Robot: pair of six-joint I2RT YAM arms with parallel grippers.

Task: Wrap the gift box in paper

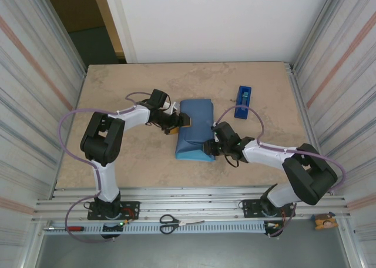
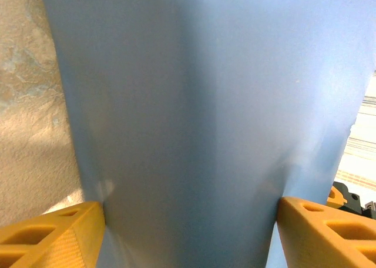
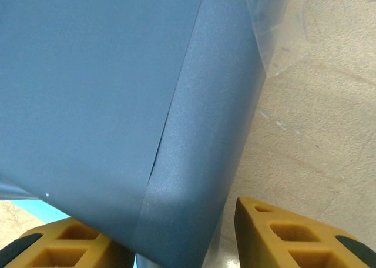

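The paper (image 1: 197, 130), presumably folded over the gift box, lies mid-tabletop (image 1: 129, 91), its long axis running far to near. The left claw (image 1: 178, 122) clasps its left side. The right claw (image 1: 209, 148) straddles the near right corner, and I cannot tell its grip.

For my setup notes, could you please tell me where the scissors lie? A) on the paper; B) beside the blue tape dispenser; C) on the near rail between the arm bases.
C: the scissors lie on the rail at the near edge, well apart from the paper.
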